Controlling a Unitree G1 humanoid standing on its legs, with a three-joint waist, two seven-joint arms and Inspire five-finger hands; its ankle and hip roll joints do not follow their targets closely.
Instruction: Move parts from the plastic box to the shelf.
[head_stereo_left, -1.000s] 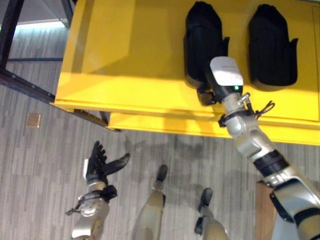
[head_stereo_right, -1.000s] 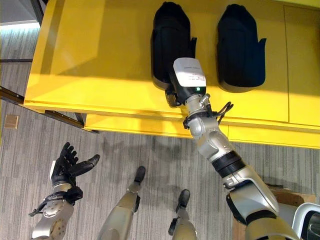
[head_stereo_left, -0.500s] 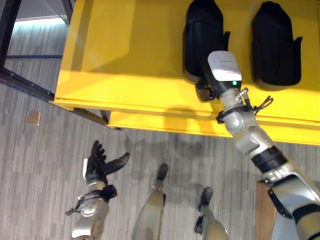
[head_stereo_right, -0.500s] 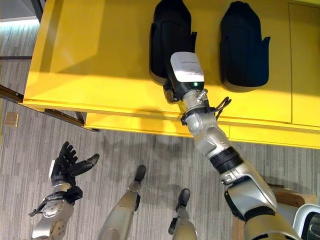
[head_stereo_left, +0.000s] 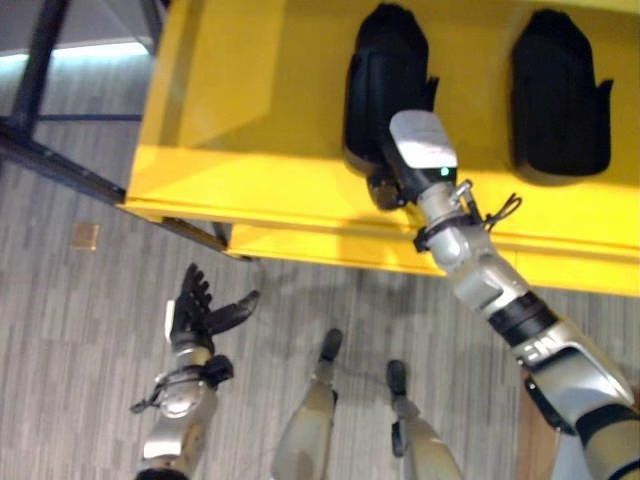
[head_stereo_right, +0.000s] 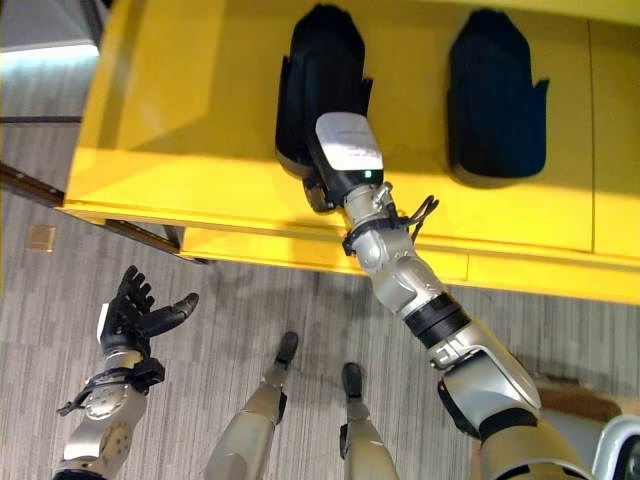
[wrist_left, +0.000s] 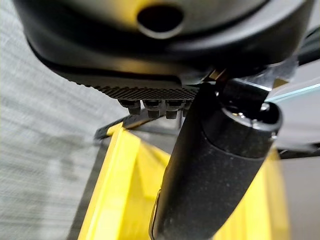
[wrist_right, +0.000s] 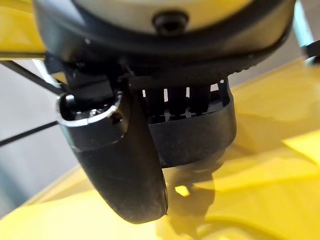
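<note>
Two black moulded parts lie on the yellow shelf (head_stereo_left: 260, 130). My right hand (head_stereo_right: 318, 190) reaches over the shelf's front edge to the near end of the left part (head_stereo_left: 383, 80). In the right wrist view its thumb (wrist_right: 125, 165) and fingers curl round that part (wrist_right: 200, 135). The other black part (head_stereo_left: 560, 95) lies apart to the right, untouched. My left hand (head_stereo_left: 195, 315) hangs open and empty over the floor at the lower left, its thumb (wrist_left: 215, 170) straight in the left wrist view.
Dark metal frame bars (head_stereo_left: 60, 160) run under the shelf's left end. A small brown square (head_stereo_left: 84, 236) lies on the grey striped floor. A brown box corner (head_stereo_right: 560, 400) shows at the lower right. The shelf's left half is bare.
My right hand has shifted left along the shelf with the left black part, widening the gap to the other part. The camera has also moved a little. The left hand stays put.
</note>
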